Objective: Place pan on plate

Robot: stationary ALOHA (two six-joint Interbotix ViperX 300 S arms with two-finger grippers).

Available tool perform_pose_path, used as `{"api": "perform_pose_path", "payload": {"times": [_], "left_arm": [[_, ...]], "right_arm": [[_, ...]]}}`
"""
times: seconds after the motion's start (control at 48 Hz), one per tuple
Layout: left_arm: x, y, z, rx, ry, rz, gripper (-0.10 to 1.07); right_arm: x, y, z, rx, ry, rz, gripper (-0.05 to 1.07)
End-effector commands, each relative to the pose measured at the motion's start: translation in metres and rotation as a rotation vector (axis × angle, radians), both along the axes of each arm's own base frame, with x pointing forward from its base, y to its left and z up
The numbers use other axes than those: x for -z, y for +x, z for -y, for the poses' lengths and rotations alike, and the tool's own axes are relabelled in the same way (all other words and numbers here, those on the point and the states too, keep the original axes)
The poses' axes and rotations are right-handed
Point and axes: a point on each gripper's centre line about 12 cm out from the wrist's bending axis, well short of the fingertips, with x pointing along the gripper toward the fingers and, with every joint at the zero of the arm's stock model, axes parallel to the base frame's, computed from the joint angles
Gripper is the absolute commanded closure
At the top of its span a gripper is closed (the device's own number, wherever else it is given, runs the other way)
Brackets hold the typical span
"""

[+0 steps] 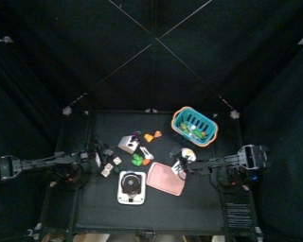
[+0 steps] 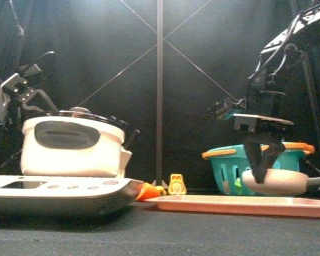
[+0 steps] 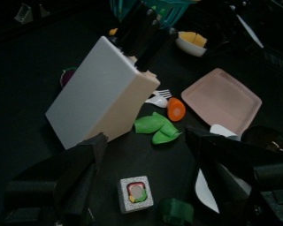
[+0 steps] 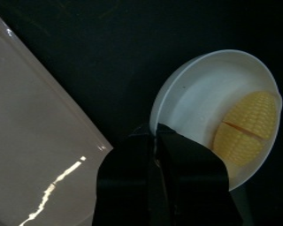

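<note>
No legible writing noted. Small white round pan (image 4: 215, 97) with yellow corn-like piece clamped at rim by right gripper (image 4: 168, 141), beside flat pink squarish plate (image 4: 38, 132). Left gripper (image 3: 156, 150) spread, empty. Black table (image 1: 110, 123), black curtains.

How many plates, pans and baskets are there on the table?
Plate: 1
Pan: 1
Basket: 1
Total: 3
</note>
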Motion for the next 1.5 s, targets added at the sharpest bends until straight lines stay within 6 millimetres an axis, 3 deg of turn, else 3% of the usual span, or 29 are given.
{"api": "perform_pose_path", "payload": {"times": [0.0, 0.167, 0.333, 0.792, 1.062, 1.479], "left_arm": [[-0.005, 0.003, -0.002, -0.001, 0.007, 0.016, -0.06], [-0.005, 0.003, -0.002, -0.003, 0.005, 0.016, -0.06], [-0.005, 0.003, -0.002, -0.003, 0.005, 0.016, -0.06], [-0.006, 0.004, -0.002, -0.001, 0.007, 0.017, -0.06], [-0.006, 0.004, -0.002, -0.002, 0.006, 0.019, -0.06], [-0.006, 0.004, -0.002, -0.003, 0.005, 0.018, -0.06]], "right_arm": [[-0.011, 0.008, 0.001, -0.014, -0.010, 0.049, 0.62], [-0.018, 0.017, -0.003, -0.031, -0.010, 0.078, 0.62], [-0.031, 0.037, -0.020, -0.101, -0.011, 0.138, 0.62], [-0.040, 0.090, -0.089, -0.280, 0.007, 0.197, 0.62], [-0.033, 0.090, -0.116, -0.340, 0.026, 0.187, 0.62], [-0.019, 0.093, -0.119, -0.359, 0.054, 0.199, 0.58]]}}
